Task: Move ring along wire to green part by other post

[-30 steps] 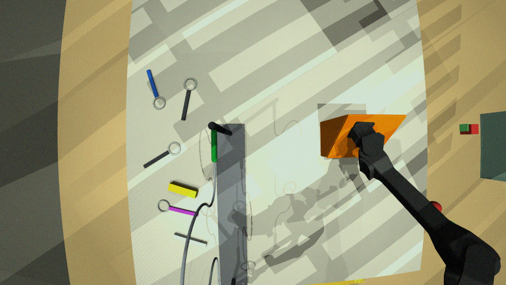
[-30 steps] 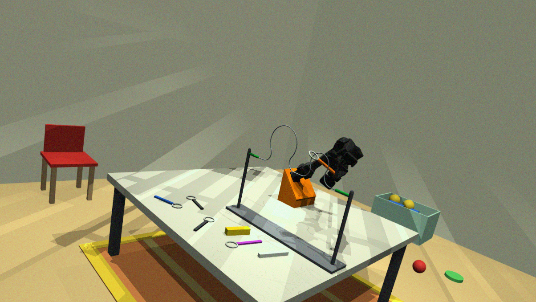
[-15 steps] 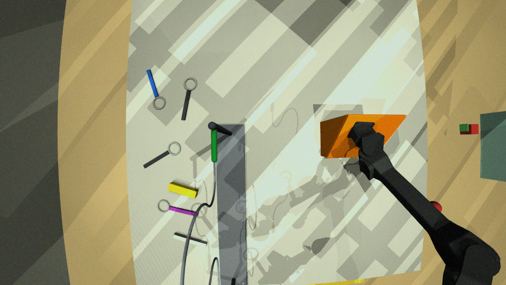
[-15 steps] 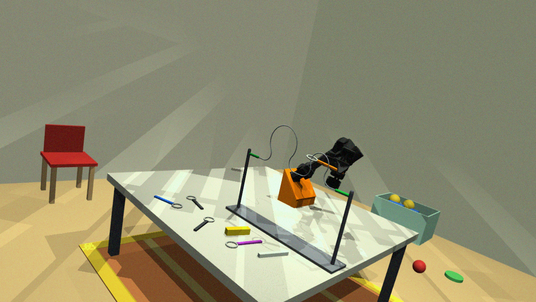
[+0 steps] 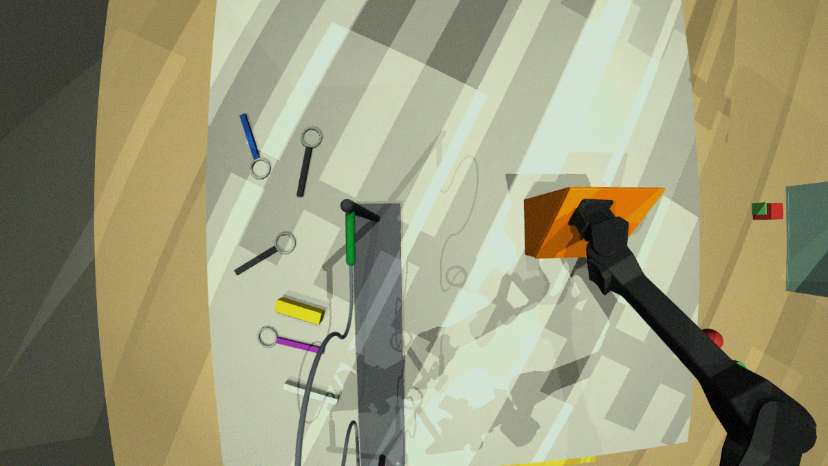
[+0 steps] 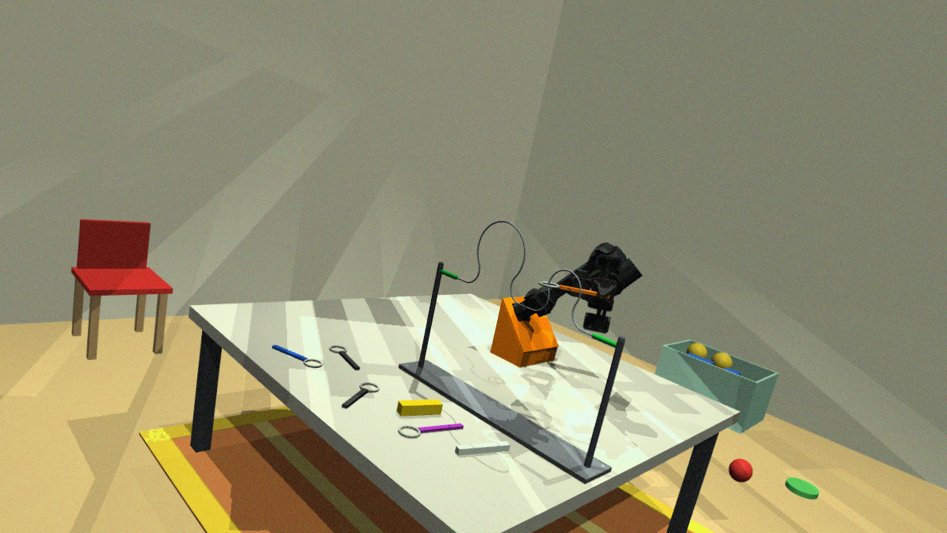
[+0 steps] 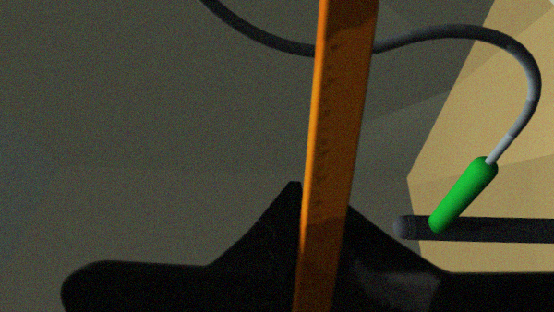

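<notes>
My gripper (image 6: pixel 597 292) (image 7: pixel 303 193) is shut on the orange handle (image 6: pixel 587 291) (image 7: pixel 339 115), above the table near the post (image 6: pixel 604 403) (image 7: pixel 499 230) at the right in the exterior view. The handle is nearly level there. Its ring (image 6: pixel 540 284) lies almost flat around the rising side of the smaller hump of the grey wire (image 6: pixel 501 222) (image 5: pixel 302 416) (image 7: pixel 533 88); whether they touch cannot be told. One green part (image 6: pixel 604 340) (image 7: pixel 463 195) is at that post, the other green part (image 6: pixel 449 273) (image 5: pixel 350 237) at the far post (image 6: pixel 430 317) (image 5: pixel 347 205). The ring is out of view in the wrist view.
The posts stand on a grey base plate (image 6: pixel 490 409) (image 5: pixel 379 289). The orange robot base (image 5: pixel 544 231) (image 6: pixel 510 337) is behind the wire. A yellow block (image 5: pixel 299 311) (image 6: pixel 419 407), a pale bar (image 6: pixel 482 449), a purple-handled ring (image 6: pixel 440 428), a blue-handled ring (image 5: pixel 249 135) and black-handled rings lie in front.
</notes>
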